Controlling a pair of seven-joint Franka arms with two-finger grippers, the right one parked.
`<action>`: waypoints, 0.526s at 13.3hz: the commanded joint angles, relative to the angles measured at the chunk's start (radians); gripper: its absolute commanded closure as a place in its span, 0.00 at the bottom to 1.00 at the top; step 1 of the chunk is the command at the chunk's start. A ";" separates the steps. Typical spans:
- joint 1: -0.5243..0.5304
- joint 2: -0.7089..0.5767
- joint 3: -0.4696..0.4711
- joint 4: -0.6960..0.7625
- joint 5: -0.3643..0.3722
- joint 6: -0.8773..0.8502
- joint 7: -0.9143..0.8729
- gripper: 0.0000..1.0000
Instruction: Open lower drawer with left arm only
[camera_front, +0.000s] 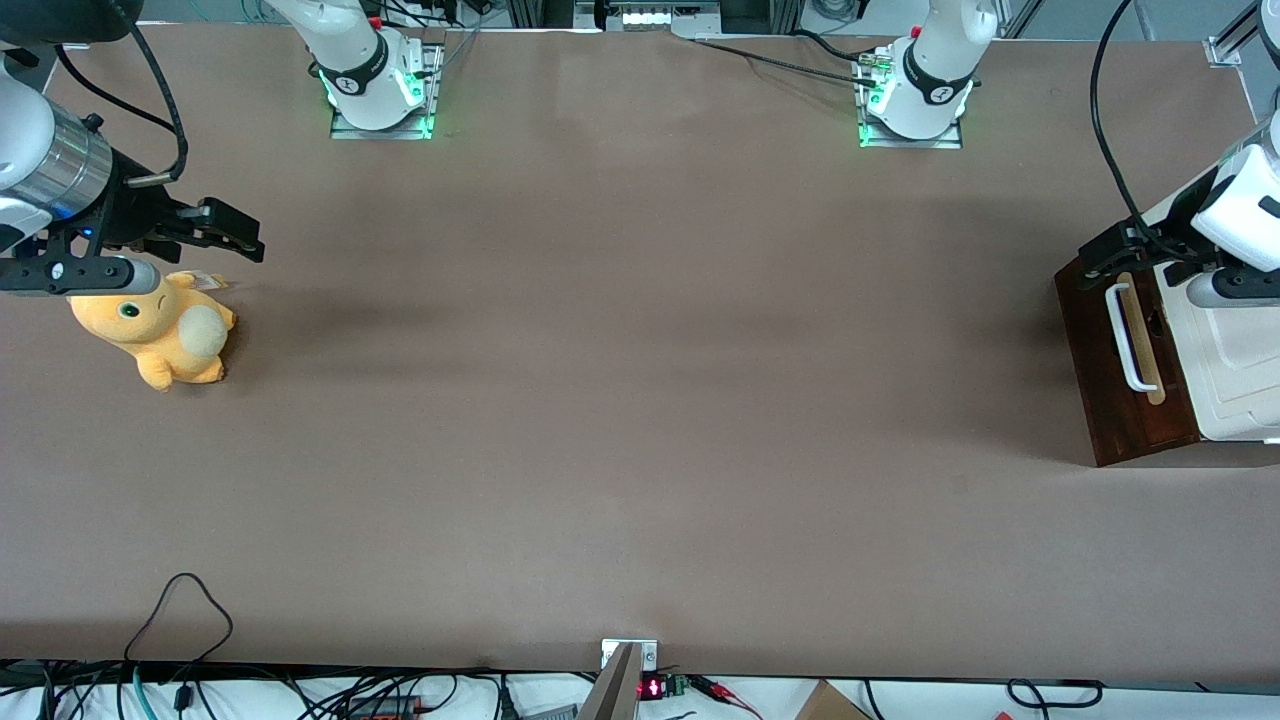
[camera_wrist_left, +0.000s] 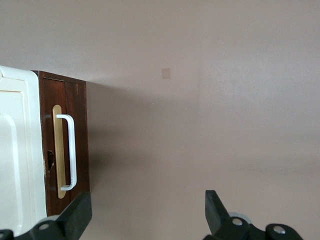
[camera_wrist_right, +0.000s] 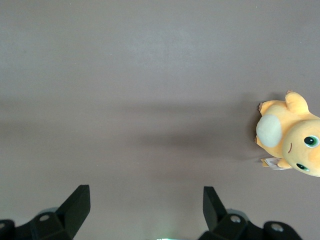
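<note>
The lower drawer (camera_front: 1095, 375) is the dark brown front of a cabinet at the working arm's end of the table. Its white bar handle (camera_front: 1127, 340) lies over a tan strip. The front sits flush with the cabinet body. My left gripper (camera_front: 1100, 258) hangs above the end of the handle farther from the front camera and does not touch it. In the left wrist view the drawer front (camera_wrist_left: 80, 135) and handle (camera_wrist_left: 71, 150) show, and the gripper (camera_wrist_left: 148, 202) is open with bare table between its fingers (camera_wrist_left: 214, 210).
The cream-white cabinet top (camera_front: 1235, 385) lies under the left arm's wrist. An orange plush toy (camera_front: 165, 330) sits toward the parked arm's end of the table. Two arm bases (camera_front: 915, 100) stand along the table edge farthest from the front camera. Cables (camera_front: 180, 610) trail at the nearest edge.
</note>
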 joint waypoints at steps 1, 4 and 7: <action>0.011 -0.001 -0.008 0.021 -0.027 -0.031 0.027 0.00; 0.011 0.000 -0.008 0.035 -0.027 -0.037 0.027 0.00; 0.011 0.002 -0.007 0.024 -0.036 -0.035 0.033 0.00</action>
